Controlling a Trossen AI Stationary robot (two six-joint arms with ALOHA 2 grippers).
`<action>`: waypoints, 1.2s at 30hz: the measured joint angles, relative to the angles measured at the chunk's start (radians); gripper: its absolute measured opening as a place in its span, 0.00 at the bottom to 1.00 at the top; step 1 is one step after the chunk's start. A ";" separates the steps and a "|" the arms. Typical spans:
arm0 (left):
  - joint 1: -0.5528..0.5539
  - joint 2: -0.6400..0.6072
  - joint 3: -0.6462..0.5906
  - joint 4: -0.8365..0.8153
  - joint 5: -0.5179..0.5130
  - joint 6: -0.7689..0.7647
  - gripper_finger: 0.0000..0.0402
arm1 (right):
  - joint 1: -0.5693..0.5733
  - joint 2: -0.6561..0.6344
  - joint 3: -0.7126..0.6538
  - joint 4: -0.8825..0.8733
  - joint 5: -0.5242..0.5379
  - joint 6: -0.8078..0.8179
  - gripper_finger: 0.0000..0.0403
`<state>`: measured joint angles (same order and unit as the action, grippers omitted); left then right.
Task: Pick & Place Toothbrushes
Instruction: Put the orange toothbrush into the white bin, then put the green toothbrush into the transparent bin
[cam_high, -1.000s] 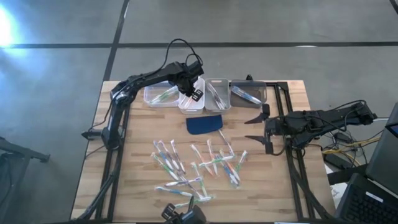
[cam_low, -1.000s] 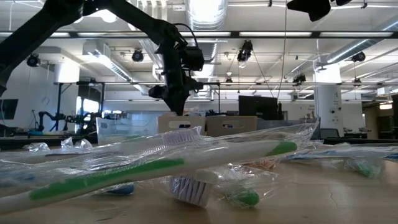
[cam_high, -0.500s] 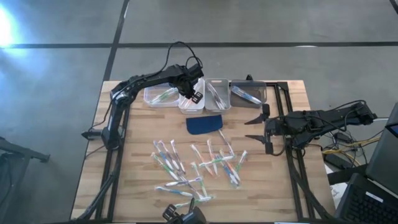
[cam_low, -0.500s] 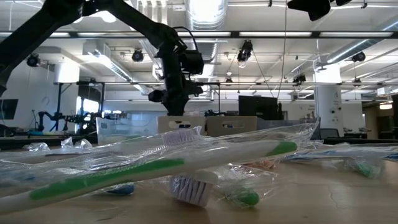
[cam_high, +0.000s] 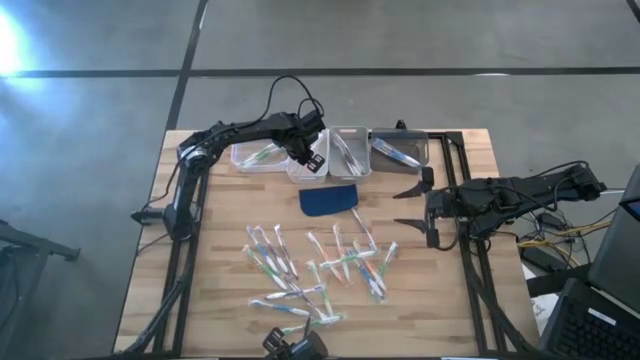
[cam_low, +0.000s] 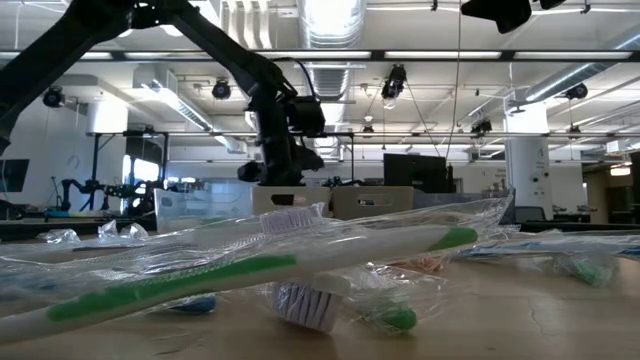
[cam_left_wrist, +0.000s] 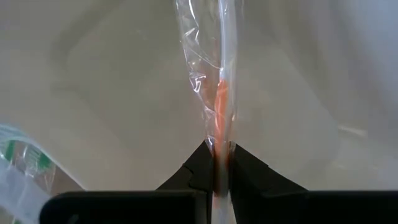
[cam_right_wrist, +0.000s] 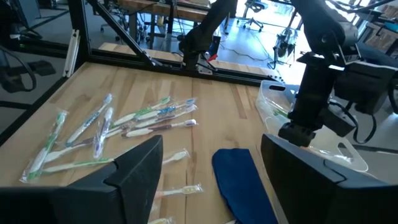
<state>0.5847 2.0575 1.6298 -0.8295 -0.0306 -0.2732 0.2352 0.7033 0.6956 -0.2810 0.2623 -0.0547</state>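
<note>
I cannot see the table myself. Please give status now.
Left claw shut on orange toothbrush, over second clear bin. Right claw open, waiting at table's right side. Loose toothbrushes remain. Nothing blocking.

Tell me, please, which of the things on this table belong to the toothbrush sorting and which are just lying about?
Part of the job:
- wrapped toothbrushes loose on the table
- orange toothbrush gripped in the left gripper over a bin
- clear bins along the far edge
- right gripper, open, waiting

Lying about:
- dark blue pad
</note>
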 joint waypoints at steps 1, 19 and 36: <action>0.000 0.000 -0.003 0.003 0.001 0.006 0.08 | 0.000 0.000 0.000 0.000 0.000 0.000 0.68; 0.003 0.000 0.036 0.004 0.005 0.041 0.29 | 0.000 0.000 0.000 0.000 0.000 0.002 0.83; -0.002 0.000 0.315 -0.370 0.013 0.058 0.33 | 0.000 0.000 0.000 -0.003 0.000 0.003 0.86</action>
<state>0.5823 2.0571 1.9447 -1.1997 -0.0181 -0.2153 0.2348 0.7033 0.6956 -0.2836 0.2623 -0.0521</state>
